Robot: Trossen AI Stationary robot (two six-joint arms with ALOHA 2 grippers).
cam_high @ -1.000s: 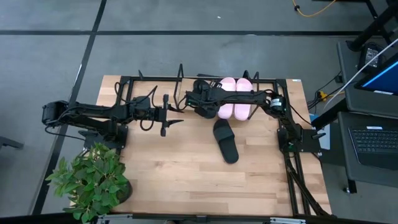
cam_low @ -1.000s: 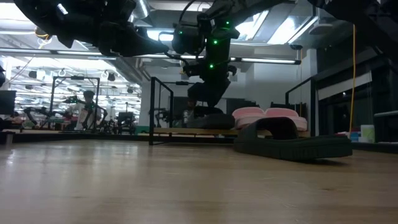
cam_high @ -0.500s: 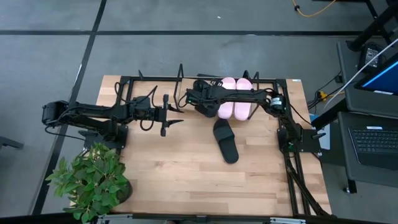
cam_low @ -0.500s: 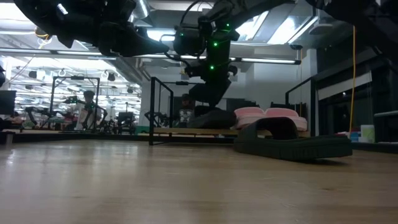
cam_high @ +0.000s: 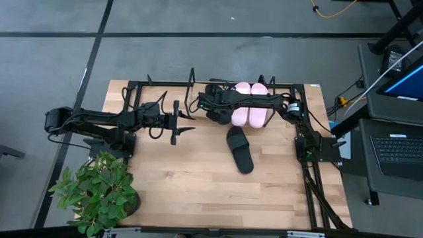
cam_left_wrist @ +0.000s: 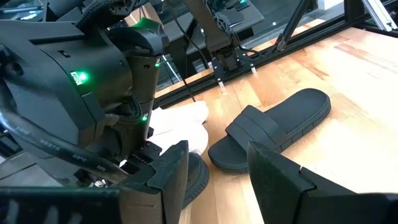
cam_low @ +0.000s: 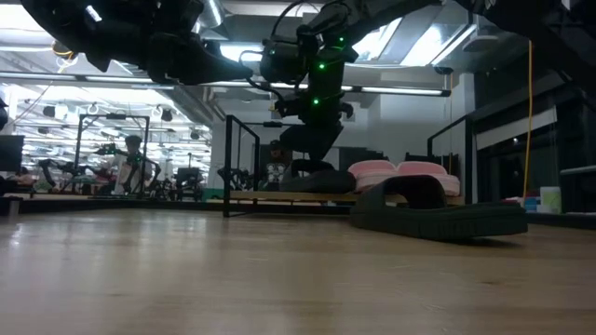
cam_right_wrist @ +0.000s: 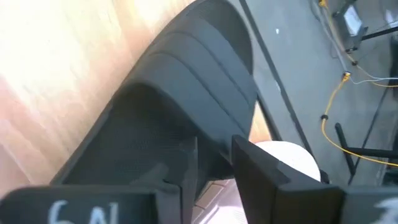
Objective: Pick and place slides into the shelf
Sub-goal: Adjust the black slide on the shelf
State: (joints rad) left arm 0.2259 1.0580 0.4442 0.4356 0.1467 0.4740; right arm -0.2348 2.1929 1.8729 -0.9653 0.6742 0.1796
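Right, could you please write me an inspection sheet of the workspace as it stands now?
Surface: wooden tabletop, mostly bare at the front.
Job's things: two pink slides side by side on the shelf; one black slide on the shelf beside them; a second black slide on the tabletop in front of the shelf.
Clutter: potted plant at the near left corner.
Hands: right hand around the strap of the black slide on the shelf; left hand open, empty, over the table's left half.
Cables: yellow cable on the floor.
Surroundings: laptop on a stand at the right.
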